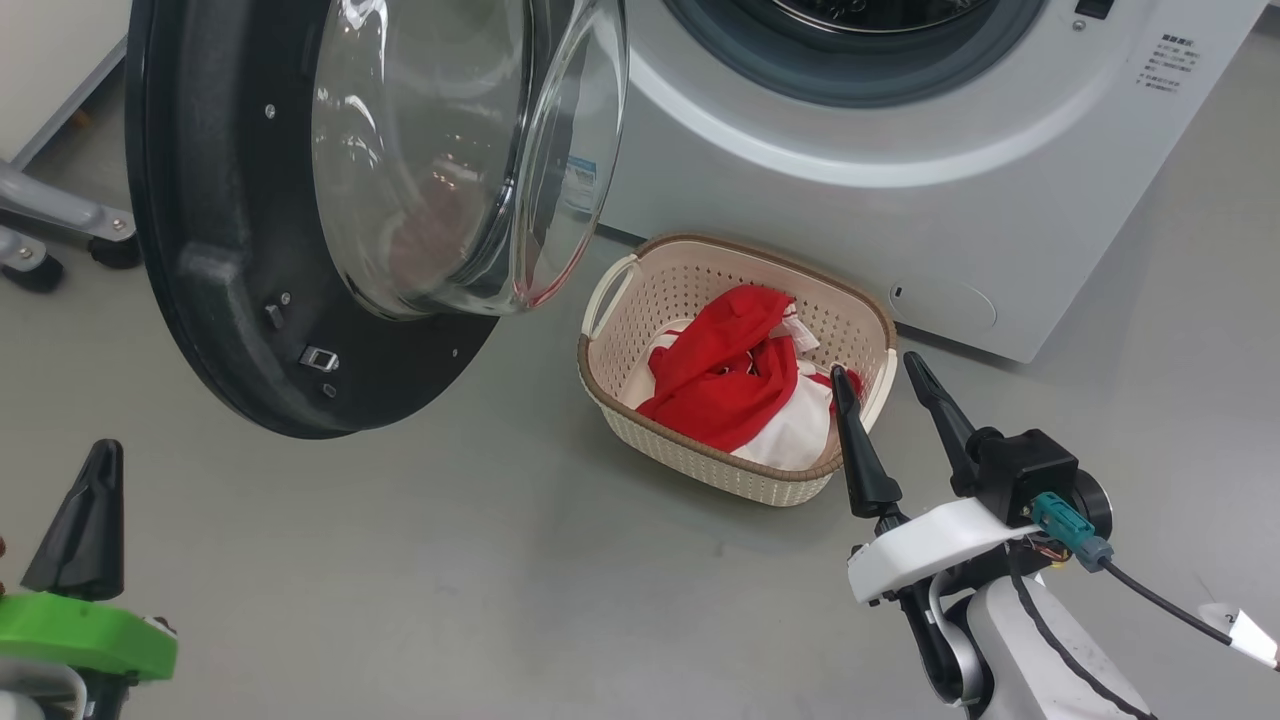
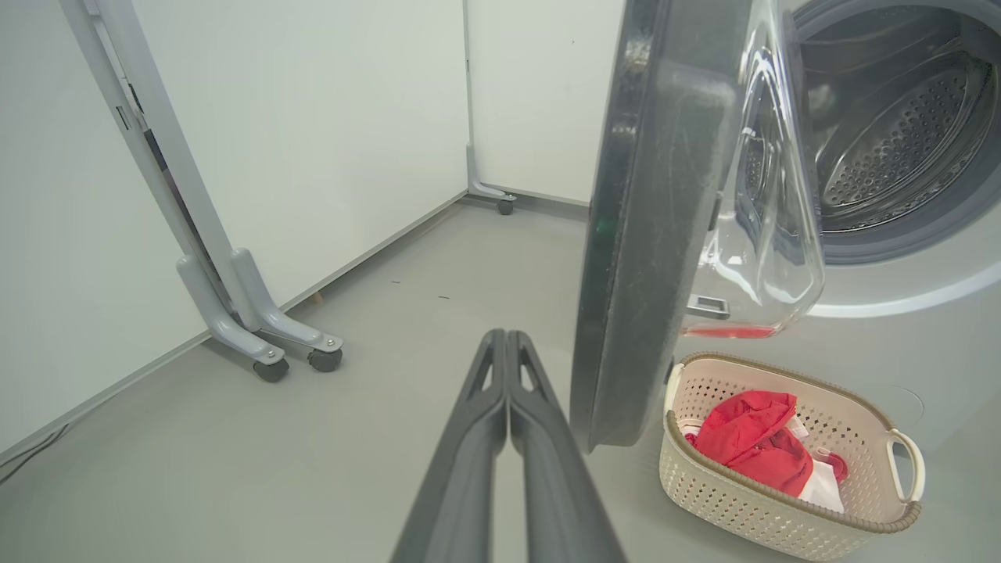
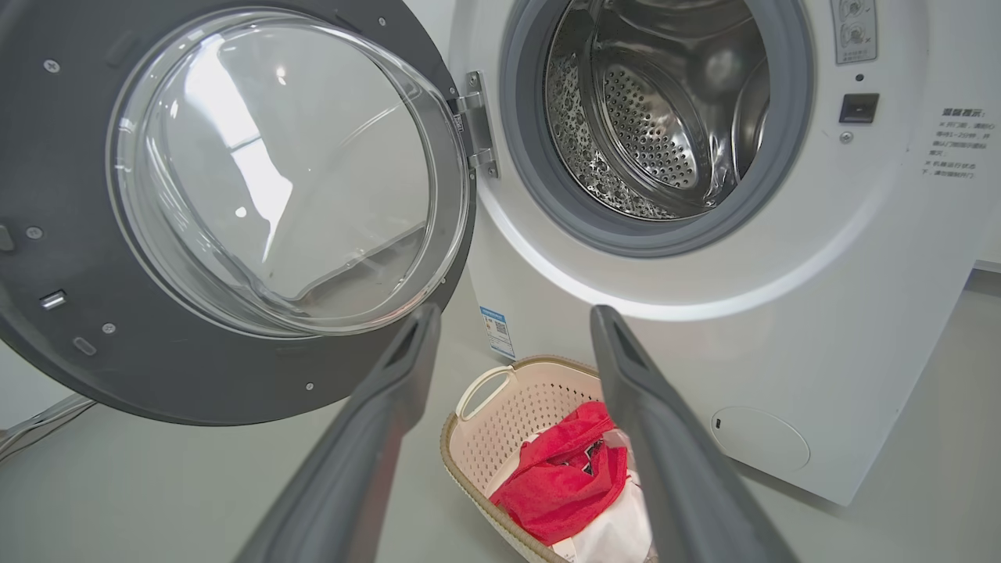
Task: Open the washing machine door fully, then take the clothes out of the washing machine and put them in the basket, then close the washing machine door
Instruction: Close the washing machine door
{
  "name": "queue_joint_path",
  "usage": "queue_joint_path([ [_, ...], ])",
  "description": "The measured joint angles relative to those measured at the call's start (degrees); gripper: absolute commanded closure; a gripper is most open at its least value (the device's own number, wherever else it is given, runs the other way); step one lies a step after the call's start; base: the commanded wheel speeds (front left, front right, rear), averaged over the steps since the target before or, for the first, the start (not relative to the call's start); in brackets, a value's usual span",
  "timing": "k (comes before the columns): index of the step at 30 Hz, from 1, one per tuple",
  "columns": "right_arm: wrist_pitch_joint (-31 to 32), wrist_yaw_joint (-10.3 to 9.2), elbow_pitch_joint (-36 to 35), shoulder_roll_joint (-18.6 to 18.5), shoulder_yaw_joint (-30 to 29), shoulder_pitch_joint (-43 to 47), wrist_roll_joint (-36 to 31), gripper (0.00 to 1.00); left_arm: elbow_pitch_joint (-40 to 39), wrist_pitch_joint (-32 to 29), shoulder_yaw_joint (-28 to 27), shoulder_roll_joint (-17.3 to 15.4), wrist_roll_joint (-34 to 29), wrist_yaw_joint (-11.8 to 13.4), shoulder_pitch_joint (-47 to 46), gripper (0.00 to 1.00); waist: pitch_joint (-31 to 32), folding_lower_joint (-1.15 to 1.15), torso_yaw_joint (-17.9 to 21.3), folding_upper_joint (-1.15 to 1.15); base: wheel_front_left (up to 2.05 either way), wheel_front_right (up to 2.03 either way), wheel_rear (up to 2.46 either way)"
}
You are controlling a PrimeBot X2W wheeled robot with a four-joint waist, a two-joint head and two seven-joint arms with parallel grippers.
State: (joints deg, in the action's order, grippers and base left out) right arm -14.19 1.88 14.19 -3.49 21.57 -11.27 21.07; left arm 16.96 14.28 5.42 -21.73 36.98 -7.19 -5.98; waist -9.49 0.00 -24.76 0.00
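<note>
The washing machine door [image 1: 220, 250] stands swung open to the left of the white washing machine [image 1: 800, 200], its glass bowl bulging toward the basket. In the right wrist view the steel drum [image 3: 641, 117] shows bare metal. The red and white clothes [image 1: 720, 380] lie in the cream basket [image 1: 700, 470] on the floor in front of the machine. My left gripper [image 2: 507, 336] is shut on nothing, low and just left of the door's edge [image 2: 649, 195]. My right gripper [image 1: 876, 366] is open and empty, its tips beside the basket's right rim.
Grey frame legs on castors [image 2: 258, 336] stand by the white wall panels at the left, also at the head view's left edge [image 1: 60, 220]. Bare grey floor [image 1: 500, 580] stretches in front of the basket and under the door.
</note>
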Motion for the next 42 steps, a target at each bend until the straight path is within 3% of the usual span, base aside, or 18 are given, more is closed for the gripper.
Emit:
queue_joint_path([
  [7,0.00,0.04,0.01,0.01,0.03,0.05,0.01,0.00,-1.09,0.00,-1.58,-1.31,1.09,0.00,-1.01,1.00,0.37,0.00,-0.09,0.00,0.00,0.00,0.00],
  [12,0.00,0.04,0.01,0.01,0.14,0.08,0.01,0.00,-1.44,-0.12,-3.49,-1.20,8.72,0.00,-4.14,1.00,0.22,0.00,-0.14,0.00,0.00,0.00,0.00],
  [20,0.00,0.03,0.00,0.01,0.63,0.06,0.00,0.00,-0.67,-10.34,-8.01,0.37,28.76,0.00,-8.79,1.00,-0.85,0.00,0.28,0.00,0.00,0.00,0.00],
  [26,-0.01,0.00,-0.02,0.01,0.63,0.01,-0.01,0.00,2.58,-19.17,-14.64,1.76,42.01,0.31,-12.85,1.00,-1.22,0.00,0.56,0.00,0.00,0.00,0.00],
  [31,-0.01,-0.01,-0.04,-0.01,0.94,-0.07,-0.01,0.00,4.76,-26.53,-18.07,2.45,51.68,4.14,-16.92,1.00,-1.64,0.00,0.91,0.00,0.00,0.00,0.00],
  [42,-0.01,-0.09,-0.26,0.00,1.04,-0.62,-0.01,0.00,7.61,-37.08,-19.84,2.50,59.76,12.29,-21.23,1.00,-2.84,0.00,2.11,0.00,0.00,0.00,0.00],
])
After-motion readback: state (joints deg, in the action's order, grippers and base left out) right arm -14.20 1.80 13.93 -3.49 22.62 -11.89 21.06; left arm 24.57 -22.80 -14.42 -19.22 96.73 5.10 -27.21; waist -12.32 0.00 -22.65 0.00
